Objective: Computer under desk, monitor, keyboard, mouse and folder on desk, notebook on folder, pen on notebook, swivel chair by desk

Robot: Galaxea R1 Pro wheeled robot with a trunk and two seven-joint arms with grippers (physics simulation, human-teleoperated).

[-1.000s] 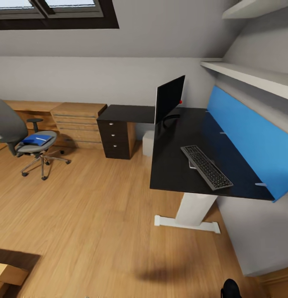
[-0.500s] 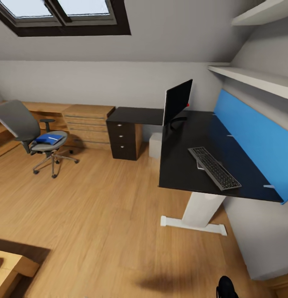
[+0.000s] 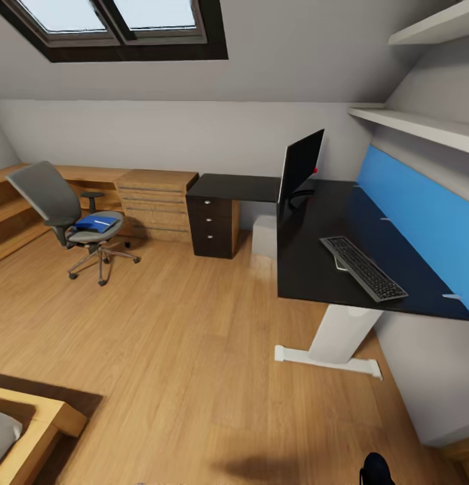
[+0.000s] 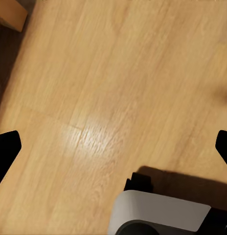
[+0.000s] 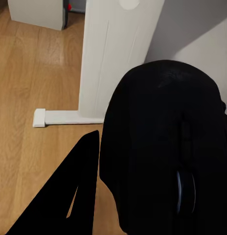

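The black-topped desk (image 3: 308, 269) stands at the right in the head view, with the monitor (image 3: 300, 165) near its back corner and the keyboard (image 3: 364, 267) toward its near end. Under the desk stands the pale computer (image 3: 264, 236). At far left the swivel chair (image 3: 54, 200) carries the blue folder (image 3: 96, 223) on its seat, with a thin pale pen on top; I cannot make out the notebook. My right gripper (image 5: 138, 186) is shut on the black mouse (image 5: 162, 127), which shows its scroll wheel. My left gripper (image 4: 116, 147) hangs open over the floor.
The desk's white leg (image 3: 335, 337) and dark drawer unit (image 3: 211, 225) sit ahead. Light wooden low cabinets (image 3: 153, 199) line the back wall. A bed corner (image 3: 32, 424) is at lower left. A blue wall panel (image 3: 416, 215) and shelves (image 3: 416, 124) are behind the desk.
The whole head view has shifted: the camera has moved, so desk and chair sit further right in the picture and the bed corner shows more. Nothing in the room has moved.
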